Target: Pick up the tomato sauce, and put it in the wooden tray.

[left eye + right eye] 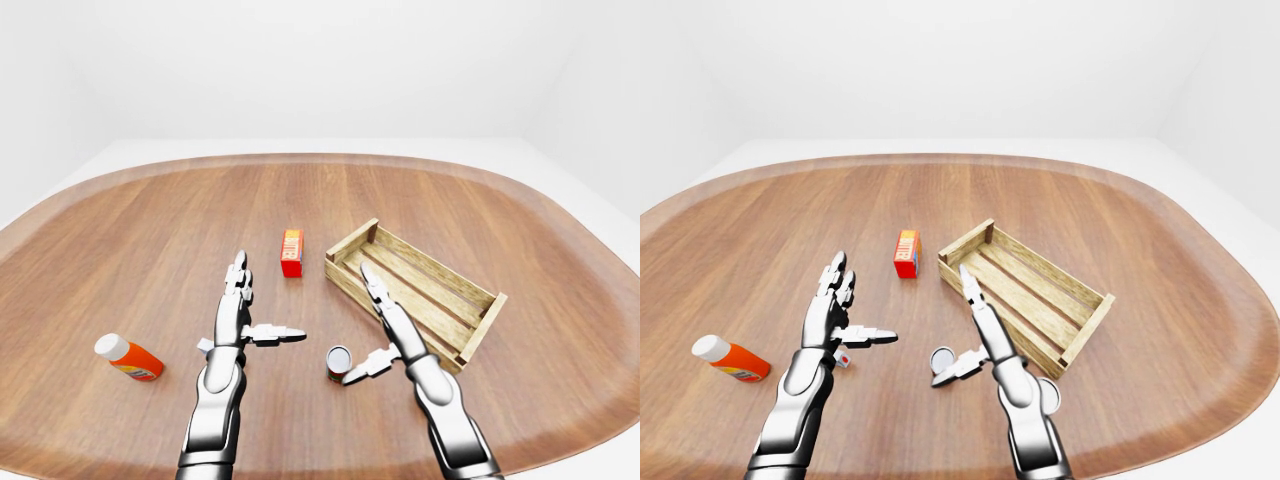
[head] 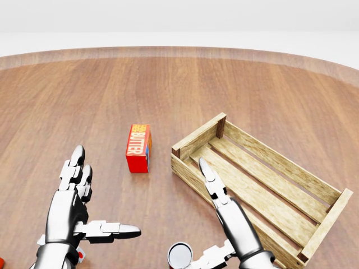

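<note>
The tomato sauce (image 1: 339, 362) is a small dark can with a pale lid, standing upright on the wooden table near the bottom centre of the left-eye view. My right hand (image 1: 366, 330) is open just right of it, thumb tip close beside the can and fingers pointing up the view. The wooden tray (image 1: 415, 290), a slatted crate with nothing in it, lies to the right of the hand. My left hand (image 1: 262, 305) hovers open to the left of the can, holding nothing.
A red butter box (image 1: 291, 252) stands left of the tray's upper corner. An orange bottle with a white cap (image 1: 128, 357) lies at the far left. A small white-and-red thing (image 1: 843, 358) sits under my left hand. The table's rim (image 1: 560, 420) curves close below.
</note>
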